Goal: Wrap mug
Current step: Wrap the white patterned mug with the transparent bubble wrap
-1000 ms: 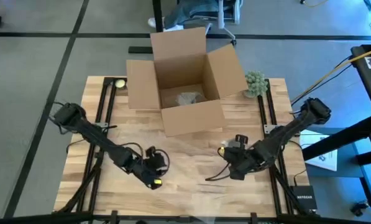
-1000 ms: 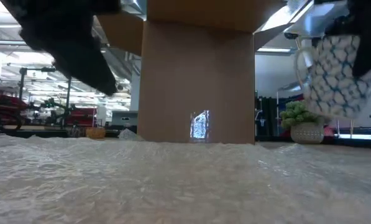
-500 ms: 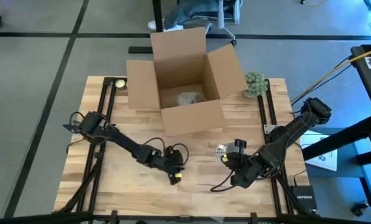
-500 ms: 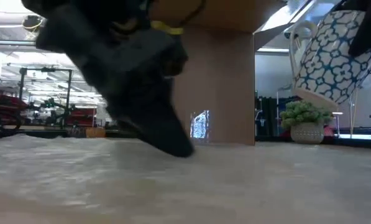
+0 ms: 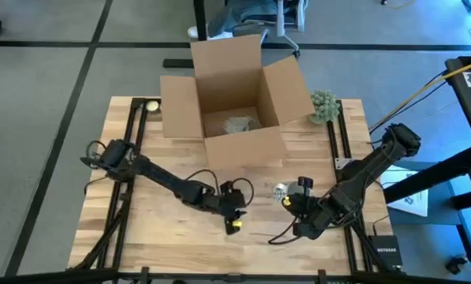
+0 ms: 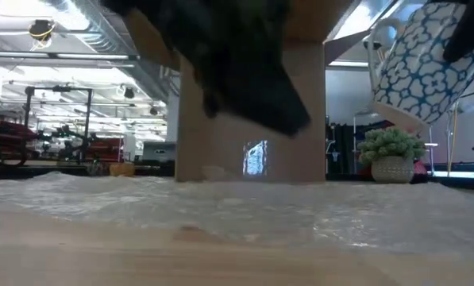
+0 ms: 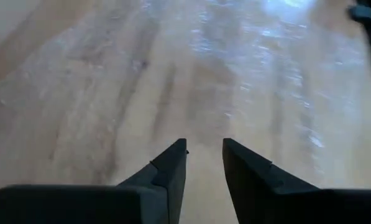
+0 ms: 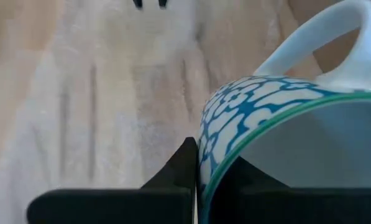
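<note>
Mug [image 6: 421, 67]: blue-and-white patterned, held clear of the table, tilted, on the right side about midway between the front and back edges; not yet on the wrap.
Right gripper [image 8: 197, 163]: fingers pinched on the mug's rim, one inside and one outside the wall; a rim hold likely leaves the body free to be set down and rolled.
Left gripper [image 7: 204, 160]: low over the middle of the table, fingers a narrow gap apart, nothing between them; probably placed to pin or lift the sheet.
Bubble wrap [image 6: 237, 214]: clear sheet lying flat on the wooden table [image 5: 125, 229], spread beneath both grippers.
Cardboard box [image 5: 235, 102]: open at the back, some wrapped material inside; small potted plant [image 5: 324, 105] just beside it.
View differences: the high view places both arms but barely shows the wrap; the low view shows its texture and the mug's clearance; only the right wrist view shows the rim pinch.
</note>
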You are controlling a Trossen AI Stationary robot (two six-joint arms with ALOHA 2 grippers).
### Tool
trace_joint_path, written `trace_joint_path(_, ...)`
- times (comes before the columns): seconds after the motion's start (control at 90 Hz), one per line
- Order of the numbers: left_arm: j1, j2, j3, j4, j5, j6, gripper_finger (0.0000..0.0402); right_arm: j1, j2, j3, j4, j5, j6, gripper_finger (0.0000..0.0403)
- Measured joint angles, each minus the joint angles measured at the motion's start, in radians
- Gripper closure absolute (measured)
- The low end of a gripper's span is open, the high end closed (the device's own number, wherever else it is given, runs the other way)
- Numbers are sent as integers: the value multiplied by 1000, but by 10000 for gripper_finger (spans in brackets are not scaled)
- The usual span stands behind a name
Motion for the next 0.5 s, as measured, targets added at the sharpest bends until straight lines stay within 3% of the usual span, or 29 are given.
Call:
trace_joint_path(0.111, -64, -86, 0, -155, -45, -54, 314, -2, 0, 10, 99, -16, -53, 398)
trace_joint_path(0.289, -183, -202, 0, -464, -235, -234, 314, -18, 15, 13, 315, -42, -143, 398)
trace_joint_path(0.5, -264, -232, -43, -689, -239, -468, 314, -65, 95, 13, 435, -95, -186, 398)
